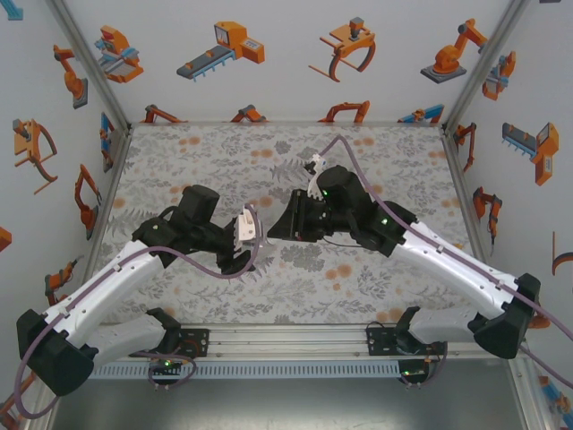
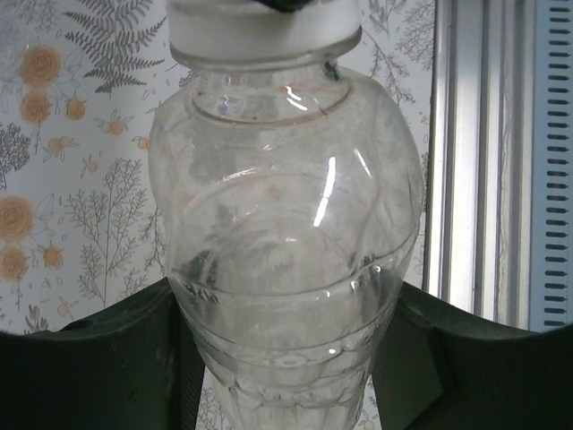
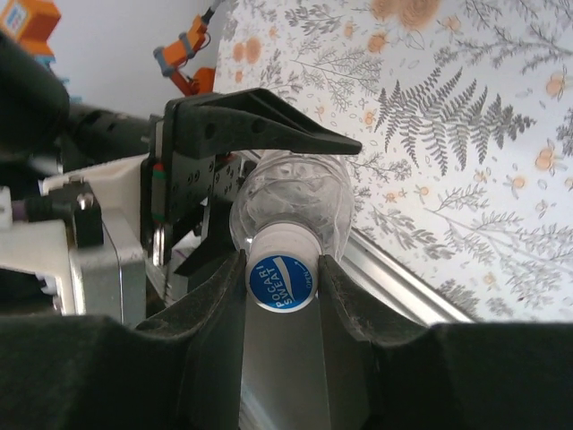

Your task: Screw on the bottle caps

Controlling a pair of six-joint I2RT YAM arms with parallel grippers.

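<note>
From the left wrist we are looking along a clear ribbed plastic bottle (image 2: 286, 242) toward its neck. The left gripper (image 2: 286, 372) is clamping the bottle's lower body, a dark finger (image 2: 89, 358) pressing on each side. On the neck we are seeing only the white side of the round white plastic cap (image 2: 264, 31).

From the right wrist we are facing that cap end-on, and its blue printed top is reading "POCARI SWEAT". The right gripper (image 3: 282, 287) is closing tight on the cap's rim, one black finger (image 3: 219, 296) on either side of it. Behind the cap the left gripper's fingers are straddling the bottle.

From above we are seeing both arms bending inward from their bases, wrists turned to face each other, grippers meeting at the bottle over the middle of the grey floral table cover (image 1: 224, 152).
</note>
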